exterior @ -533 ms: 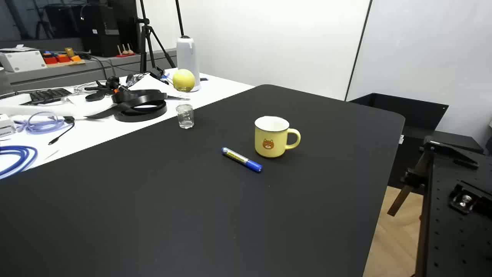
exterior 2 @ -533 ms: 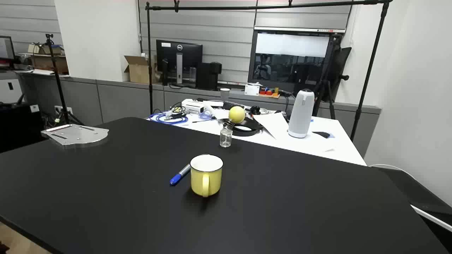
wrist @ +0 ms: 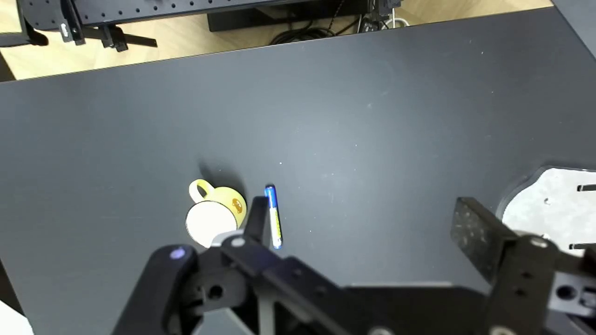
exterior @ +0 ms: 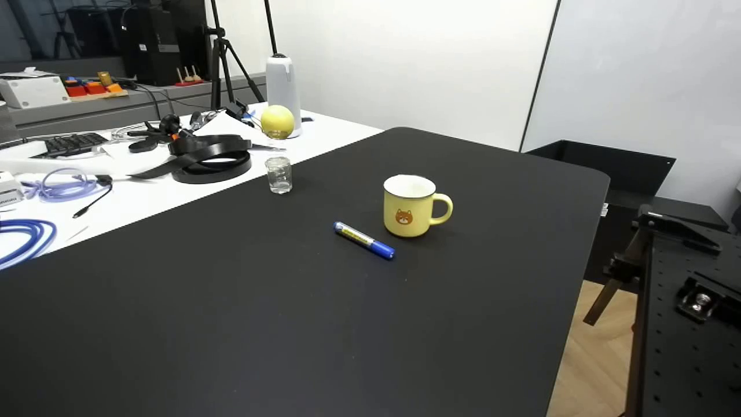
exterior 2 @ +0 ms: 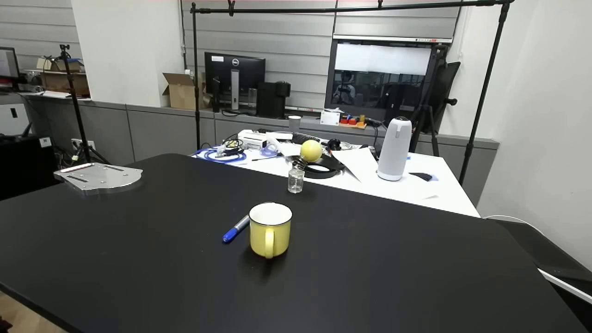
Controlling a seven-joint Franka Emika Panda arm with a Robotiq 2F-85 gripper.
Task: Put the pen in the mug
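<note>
The pen [exterior: 363, 240] has a white and yellow label and a blue cap and lies flat on the black table beside the mug, apart from it. In an exterior view the mug hides the far end of the pen [exterior 2: 237, 228]. The yellow mug [exterior: 399, 215] stands upright with its handle out to one side; it also shows in an exterior view [exterior 2: 259, 238] and in the wrist view [wrist: 231, 201]. My gripper [wrist: 362, 207] is open and empty, high above the table. In the wrist view its left finger overlaps the pen [wrist: 274, 218] and part of the mug. Both exterior views leave the gripper out.
A small clear glass [exterior: 279, 175] stands at the table's edge by a cluttered white table [exterior: 341, 136]. A yellow-green ball [exterior 2: 311, 151] and a grey-white flask [exterior 2: 394, 148] are there. A flat metal plate [exterior 2: 99, 178] lies on the black table [wrist: 326, 116].
</note>
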